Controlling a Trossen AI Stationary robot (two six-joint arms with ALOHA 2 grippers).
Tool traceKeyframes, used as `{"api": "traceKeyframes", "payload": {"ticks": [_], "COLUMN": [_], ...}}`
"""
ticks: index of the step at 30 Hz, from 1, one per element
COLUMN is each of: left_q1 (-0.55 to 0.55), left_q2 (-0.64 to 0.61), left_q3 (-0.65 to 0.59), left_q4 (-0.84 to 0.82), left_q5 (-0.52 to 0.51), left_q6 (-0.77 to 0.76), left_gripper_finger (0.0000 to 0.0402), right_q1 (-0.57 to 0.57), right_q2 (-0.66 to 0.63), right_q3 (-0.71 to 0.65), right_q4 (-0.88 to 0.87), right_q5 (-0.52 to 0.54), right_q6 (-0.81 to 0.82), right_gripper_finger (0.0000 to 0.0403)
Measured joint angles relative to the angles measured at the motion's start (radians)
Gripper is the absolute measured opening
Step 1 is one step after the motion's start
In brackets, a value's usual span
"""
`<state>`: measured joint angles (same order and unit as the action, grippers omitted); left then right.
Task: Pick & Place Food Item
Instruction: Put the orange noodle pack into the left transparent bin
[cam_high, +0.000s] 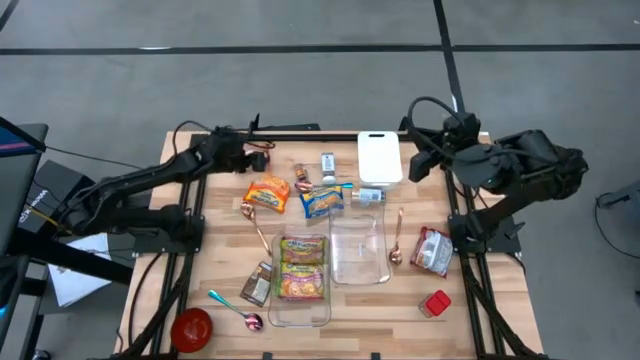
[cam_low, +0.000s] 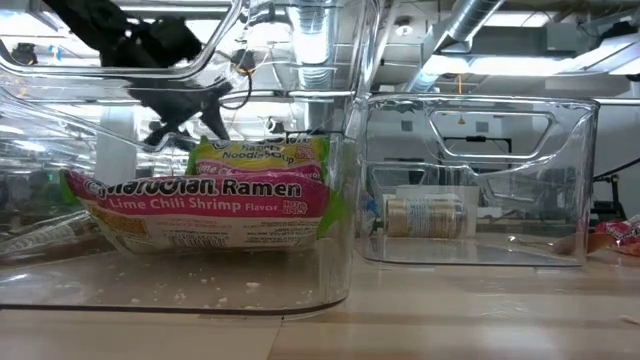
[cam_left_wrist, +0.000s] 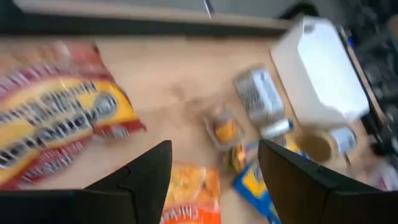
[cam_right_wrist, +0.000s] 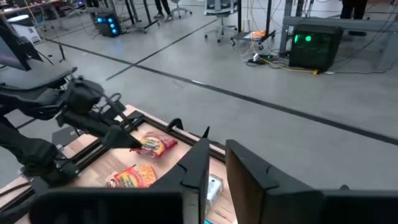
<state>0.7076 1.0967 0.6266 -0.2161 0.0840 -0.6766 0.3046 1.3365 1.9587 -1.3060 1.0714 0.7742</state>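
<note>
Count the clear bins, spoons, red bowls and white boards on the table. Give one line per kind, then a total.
Clear bins: 2
Spoons: 4
Red bowl: 1
White board: 1
Total: 8

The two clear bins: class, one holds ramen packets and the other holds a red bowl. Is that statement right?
Not quite. The left bin does hold ramen packets, but the right bin holds nothing. The red bowl sits on the table's near left corner, outside both bins. The high view shows it.
</note>
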Motion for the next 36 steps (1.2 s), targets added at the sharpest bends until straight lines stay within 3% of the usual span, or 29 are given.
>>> {"api": "traceKeyframes", "payload": {"ticks": [3, 5, 8, 22, 36], "left_q1": [0.053, 0.07, 0.089, 0.098, 0.098], "left_q2": [0.05, 0.081, 0.119, 0.238, 0.319], "left_q3": [0.0, 0.0, 0.0, -0.007, -0.007], "left_q4": [-0.042, -0.099, -0.179, -0.223, -0.185], "left_q5": [0.145, 0.172, 0.171, 0.149, 0.174], "left_q6": [0.051, 0.089, 0.125, 0.142, 0.199], "left_gripper_finger": [0.0228, 0.0229, 0.0231, 0.0228, 0.0227], "right_q1": [0.0, 0.0, 0.0, 0.001, 0.003], "right_q2": [-0.001, -0.002, -0.004, -0.097, -0.097], "right_q3": [0.0, 0.0, 0.0, 0.0, 0.0], "right_q4": [-0.013, -0.035, -0.065, -0.079, -0.078], "right_q5": [-0.001, -0.001, -0.001, -0.002, -0.042], "right_q6": [0.0, 0.0, 0.0, -0.076, -0.075], "right_gripper_finger": [0.0051, 0.0051, 0.0051, 0.0052, 0.0052]}}
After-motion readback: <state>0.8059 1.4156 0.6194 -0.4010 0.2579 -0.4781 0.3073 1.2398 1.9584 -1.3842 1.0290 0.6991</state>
